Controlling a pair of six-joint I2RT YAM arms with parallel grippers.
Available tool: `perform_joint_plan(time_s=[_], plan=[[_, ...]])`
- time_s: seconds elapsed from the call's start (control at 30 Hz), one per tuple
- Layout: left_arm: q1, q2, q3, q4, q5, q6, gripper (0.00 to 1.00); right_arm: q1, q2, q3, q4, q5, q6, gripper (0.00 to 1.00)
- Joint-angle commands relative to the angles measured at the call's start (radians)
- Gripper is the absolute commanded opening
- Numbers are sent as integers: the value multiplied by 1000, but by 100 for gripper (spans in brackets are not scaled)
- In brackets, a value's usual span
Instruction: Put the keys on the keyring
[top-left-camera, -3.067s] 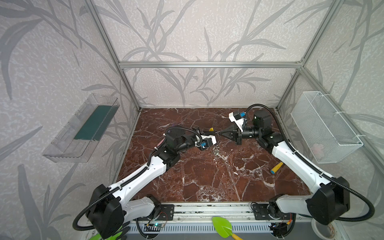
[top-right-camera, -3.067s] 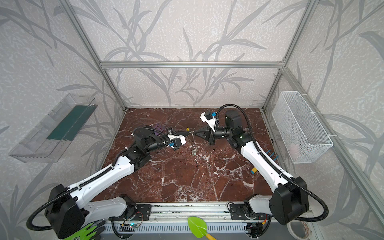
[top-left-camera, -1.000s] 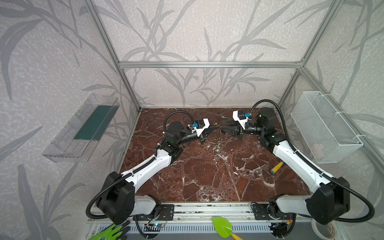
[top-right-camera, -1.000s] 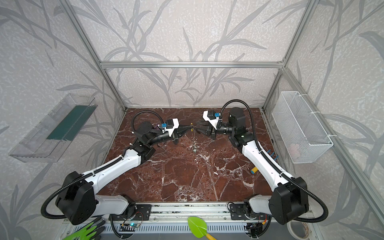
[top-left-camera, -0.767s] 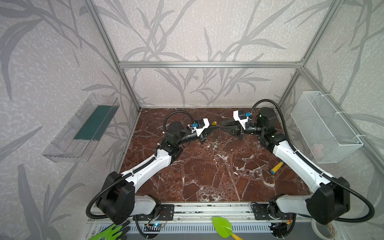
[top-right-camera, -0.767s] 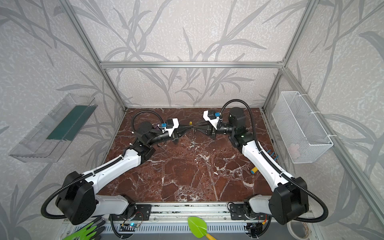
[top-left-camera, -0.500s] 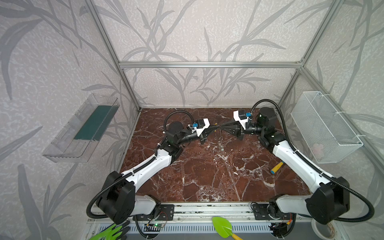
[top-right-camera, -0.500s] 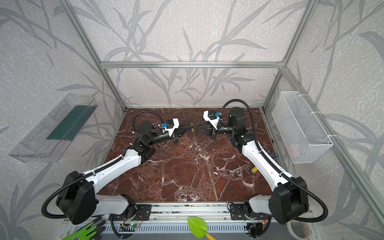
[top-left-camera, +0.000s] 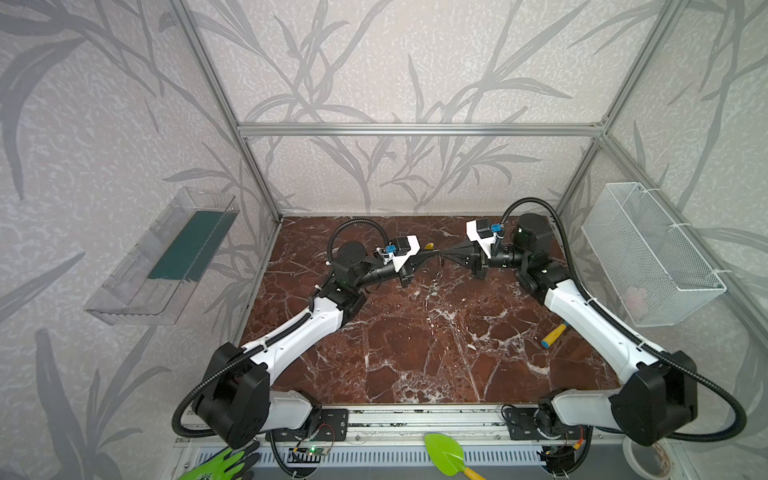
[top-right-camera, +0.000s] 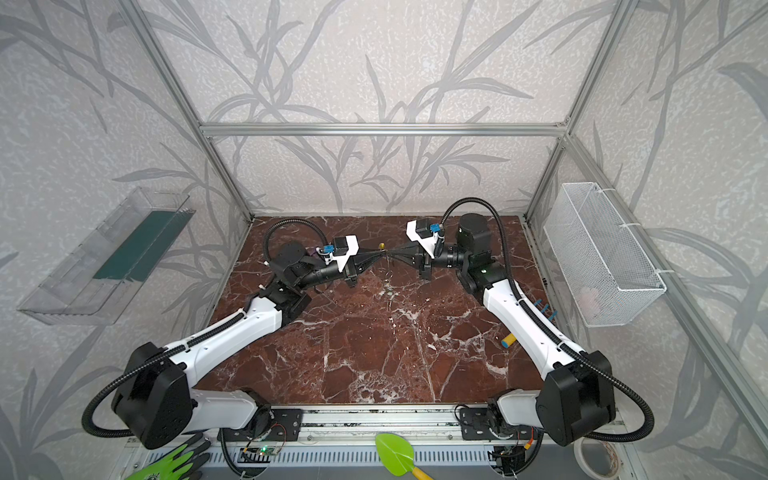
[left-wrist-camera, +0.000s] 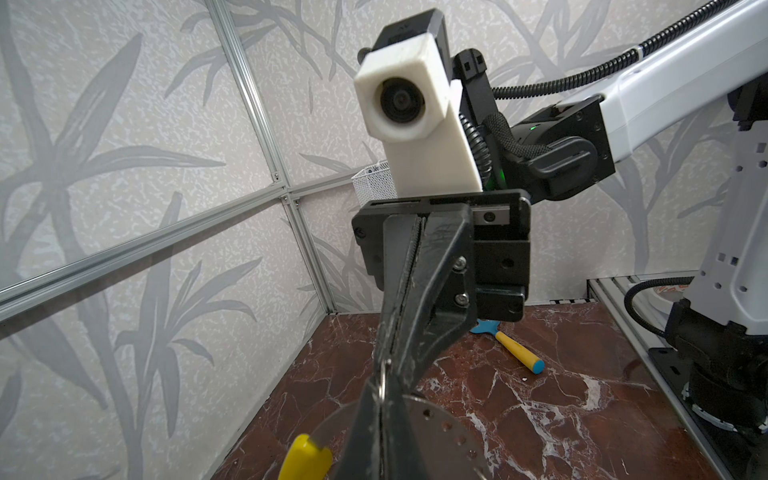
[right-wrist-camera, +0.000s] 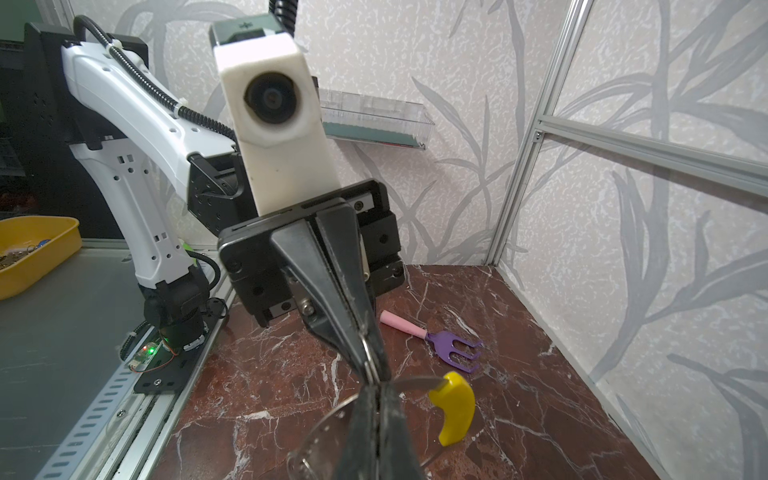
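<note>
Both grippers meet tip to tip above the back middle of the table. My left gripper (top-left-camera: 434, 255) (left-wrist-camera: 380, 395) is shut on the keyring (left-wrist-camera: 446, 426), a thin grey hoop with small holes. The hoop's yellow sleeve (top-right-camera: 381, 246) (right-wrist-camera: 455, 409) sticks out beside the tips. My right gripper (top-right-camera: 390, 252) (right-wrist-camera: 376, 390) is shut too, and the hoop's arc (right-wrist-camera: 328, 413) runs through its tip. A small silvery wire ring (right-wrist-camera: 365, 353) sits where the tips meet. The keys are hidden from me.
A yellow-handled tool (top-left-camera: 552, 334) lies at the table's right side. A pink-handled purple rake (right-wrist-camera: 432, 338) lies on the marble behind the left arm. A wire basket (top-left-camera: 648, 253) hangs on the right wall, a clear tray (top-left-camera: 166, 257) on the left. A green trowel (top-left-camera: 446, 453) lies in front.
My right gripper's jaws have closed at the meeting point over the last second. Three seconds ago the left gripper was lower and nearer the front; since one second ago neither arm has visibly moved.
</note>
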Motion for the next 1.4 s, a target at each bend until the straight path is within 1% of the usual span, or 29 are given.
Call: perform_joint_plan(time_s=[0.0,0.03,0.17,0.27,0.37,0.43,0.6,0.67,0.9,1.07,1.27,1.37], plan=[[-3,-1,40,-82,2,60,0,-1,-13,22,9,-12,4,0],[-3,-5,48,-126,-5,87,1,0,-13,27,-16,-3,-5,0],[-3,-21,100,-340,-46,218,21,0,-9,67,-203,29,-94,0],[-2,-24,154,-524,-78,315,26,1,0,106,-368,70,-175,0],[-3,-24,184,-612,-98,365,31,1,8,131,-448,84,-212,0],[-3,-15,212,-670,-105,397,31,5,13,144,-490,101,-239,0],[-15,-2,281,-810,-105,497,32,30,39,199,-664,157,-352,0],[-18,1,302,-856,-107,533,32,38,44,209,-694,171,-375,0],[-29,41,397,-1042,-94,651,31,61,58,228,-733,181,-399,0],[-45,74,442,-1143,-97,705,30,68,61,238,-752,185,-411,0],[-54,85,455,-1191,-94,738,30,70,61,241,-760,193,-417,0],[-54,78,457,-1195,-123,740,30,70,65,248,-773,195,-428,0]])
